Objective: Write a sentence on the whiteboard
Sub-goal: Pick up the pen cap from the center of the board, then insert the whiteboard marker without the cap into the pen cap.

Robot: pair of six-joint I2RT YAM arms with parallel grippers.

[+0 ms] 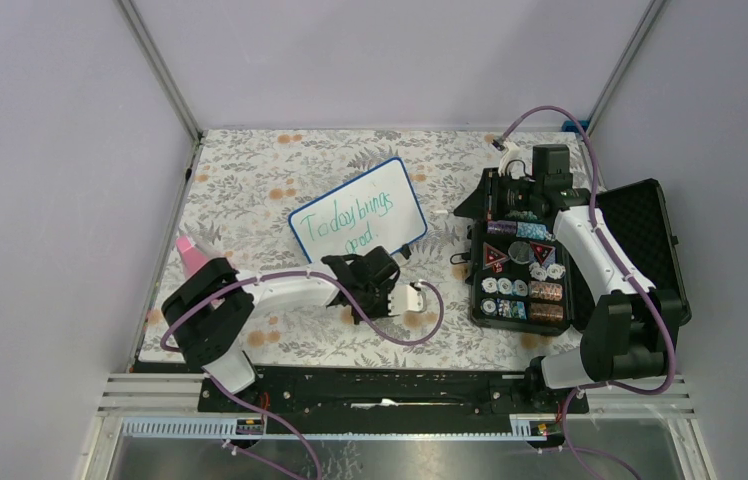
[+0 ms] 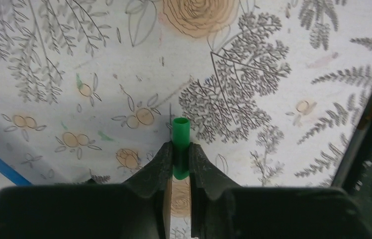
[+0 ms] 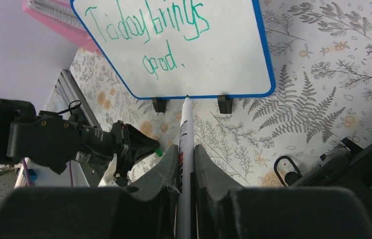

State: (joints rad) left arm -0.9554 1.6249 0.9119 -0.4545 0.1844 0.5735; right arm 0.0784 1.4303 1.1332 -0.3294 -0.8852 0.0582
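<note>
Left pincer [image 2: 180, 149], just in front of the small glossy white whiteboard with a thin blue frame [image 1: 390, 195], is clenched on a short green plastic cap [image 2: 181, 130]. It is light, hard and slick, so I pinch it mid-length. The whiteboard sits on the floral-print counter [image 2: 273, 59], its green handwritten sentence [image 3: 146, 30] showing. I judge it light and easily nudged. Facing its lower edge, my right pincer [image 3: 186, 152] grasps a slim white plastic marker [image 3: 186, 119], stiff and slippery.

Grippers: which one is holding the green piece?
The left gripper, shut on a short green cap; the right gripper instead clamps the long white marker pointing at the whiteboard.
</note>
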